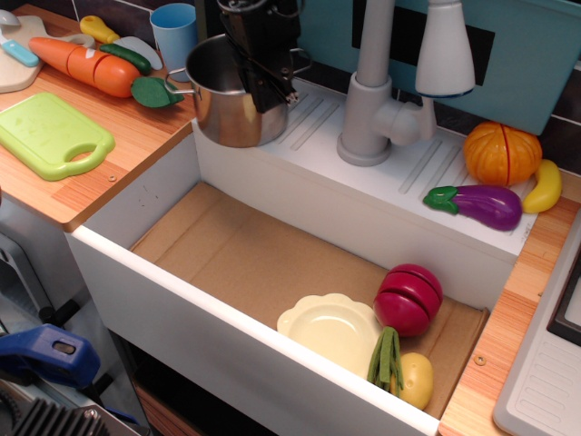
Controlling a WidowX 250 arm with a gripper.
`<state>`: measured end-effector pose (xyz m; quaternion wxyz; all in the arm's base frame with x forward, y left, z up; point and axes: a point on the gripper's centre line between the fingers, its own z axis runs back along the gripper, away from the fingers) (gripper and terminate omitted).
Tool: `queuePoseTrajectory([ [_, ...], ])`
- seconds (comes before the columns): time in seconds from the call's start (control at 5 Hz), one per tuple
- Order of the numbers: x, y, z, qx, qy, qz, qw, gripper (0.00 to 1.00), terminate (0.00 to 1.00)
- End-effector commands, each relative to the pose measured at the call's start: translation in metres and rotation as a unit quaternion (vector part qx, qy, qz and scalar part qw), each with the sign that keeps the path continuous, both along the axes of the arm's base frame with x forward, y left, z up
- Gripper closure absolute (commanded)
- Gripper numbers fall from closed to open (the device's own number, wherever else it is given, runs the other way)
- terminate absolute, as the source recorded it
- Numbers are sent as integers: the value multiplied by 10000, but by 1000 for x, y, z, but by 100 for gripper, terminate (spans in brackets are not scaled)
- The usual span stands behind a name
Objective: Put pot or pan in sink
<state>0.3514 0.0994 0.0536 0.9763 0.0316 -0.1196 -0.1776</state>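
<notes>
observation.image shows the black gripper (265, 77) clamped on the rim of the small shiny steel pot (225, 104), raised and tilted over the ledge corner (not in the basin yet); carrying it down into the deep white sink (263, 263) remains

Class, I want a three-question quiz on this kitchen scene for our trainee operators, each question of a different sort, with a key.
1. True or false: the pot already rests on the sink's cardboard floor.
2. Which lies inside the sink? A) eggplant B) pale plate C) green cutting board
3. Fill in: the end effector grips the pot at its ____.

Key: 1 false, the pot is at the ledge's left corner, tilted; 2 B; 3 rim.
</notes>
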Motion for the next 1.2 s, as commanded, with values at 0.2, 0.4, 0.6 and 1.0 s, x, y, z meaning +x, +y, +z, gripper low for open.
queuePoseTrajectory([
  [0.2,-48,-11,38,78,136,1165,9931,100,0],
  [0.4,-68,-11,24,2,123,1397,9901,100,0],
  [0.6,-75,-13,4,-117,-47,1497,9887,100,0],
  [1.0,-72,-17,-38,-382,-507,1279,9898,0,0],
])
